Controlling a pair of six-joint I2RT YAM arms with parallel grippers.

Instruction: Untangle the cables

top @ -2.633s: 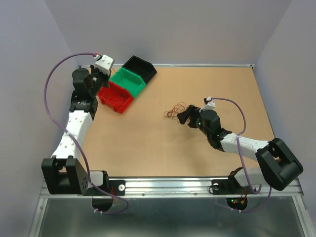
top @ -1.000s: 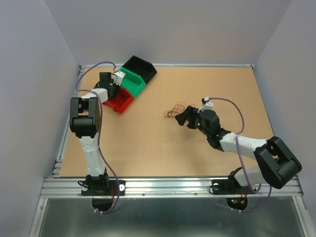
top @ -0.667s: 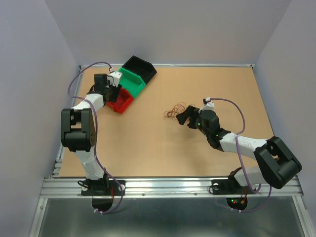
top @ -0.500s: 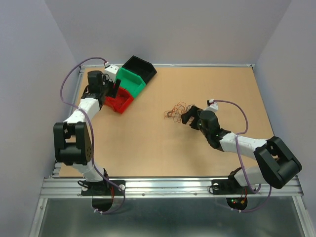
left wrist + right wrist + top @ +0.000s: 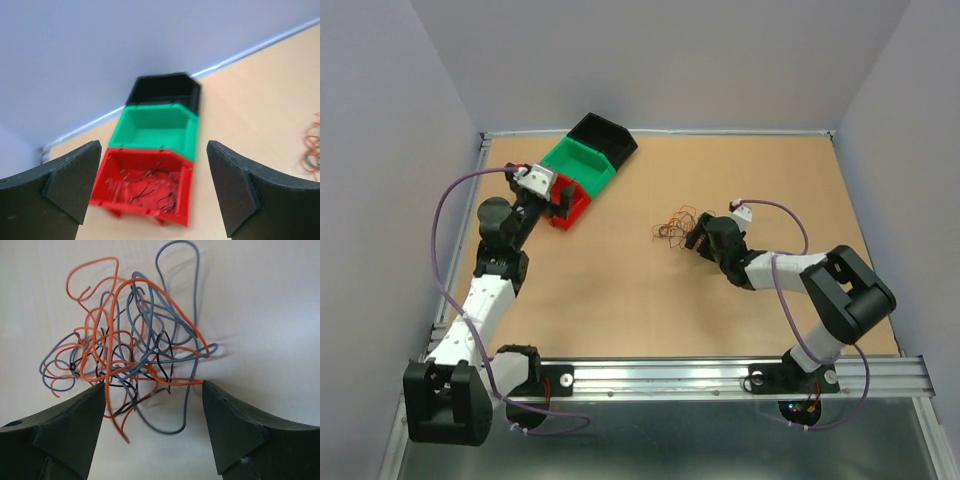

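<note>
On the tabletop (image 5: 620, 300), the right claw (image 5: 153, 390), jaws apart, straddles the cables (image 5: 130, 340): seemingly choosing a strand, so pinch just one. Left claw (image 5: 153, 147), ten o'clock, gapes empty.

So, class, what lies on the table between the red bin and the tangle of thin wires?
Nothing: in the top view, only bare tabletop stretches between the red bin and the tangle of wires.

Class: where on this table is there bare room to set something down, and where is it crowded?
Free: far right of the table, beyond the cable tangle; the near middle, along the metal rail. Crowded: the far-left corner: red bin, green bin, black bin, left tool; the tangle at the right tool.
</note>
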